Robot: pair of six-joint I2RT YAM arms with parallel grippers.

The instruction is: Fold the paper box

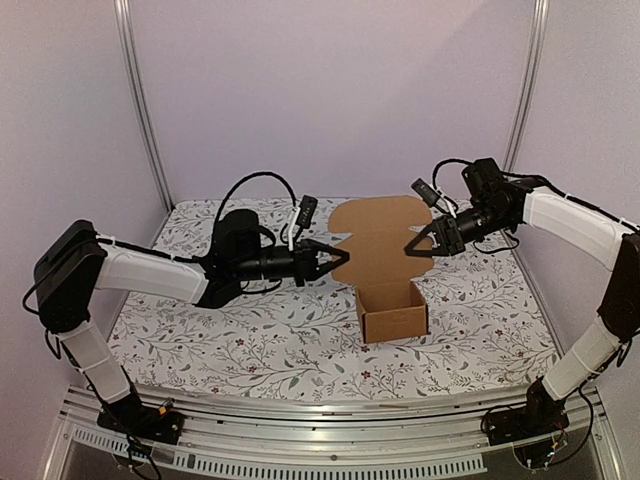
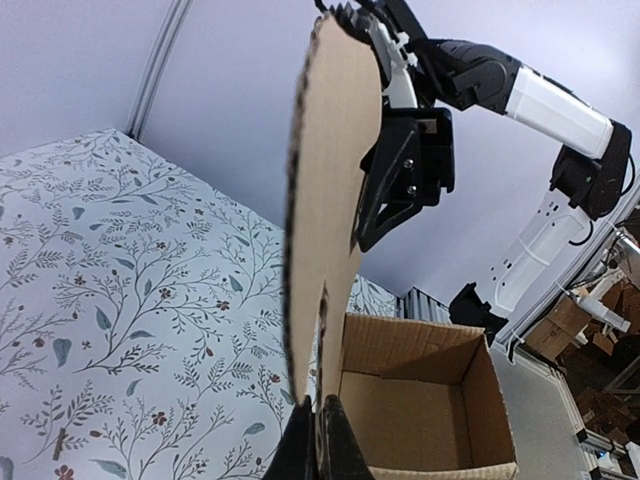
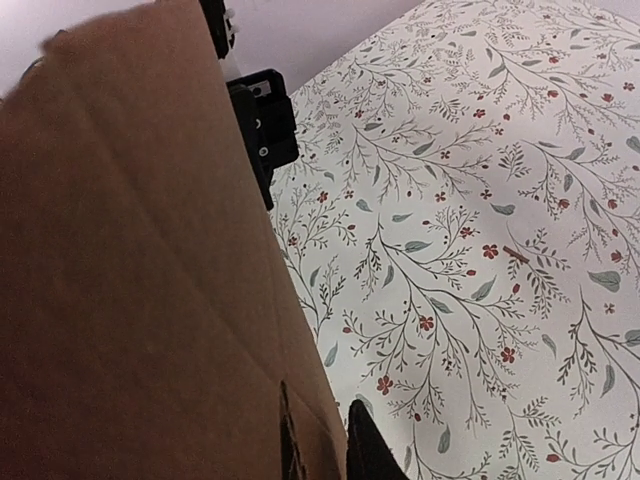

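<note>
Rail: nearest us, along the near edge, with both arm bases fixed to it.
Table: floral cover; we see nothing standing on it.
Left gripper: reaches in from the left, fingers clenched on the lid's left edge. Its wrist view shows the card pinched between them.
Box: hangs by its lid above the table, right of centre, between the two grippers and a little nearer us. Its walls are up and its top is open.
Lid: stands upright from the back wall, with rounded tabs at its sides, not yet folded down.
Right gripper: its tips are at the lid's right edge. We cannot tell whether they grasp the card or only touch it, because card fills most of its wrist view.
Step, as we judge it: bring the lid forward over the opening and tuck its tabs inside.
Risk, skew: if only the left side is held, we expect the lid to twist as it comes down, so the tabs miss the walls.
Risk, swinging: the box is light and nothing pins it, so a push on the lid may swing or tip it.
Risk, creasing: a hard pinch near the edge could bend the card off its crease.
</note>
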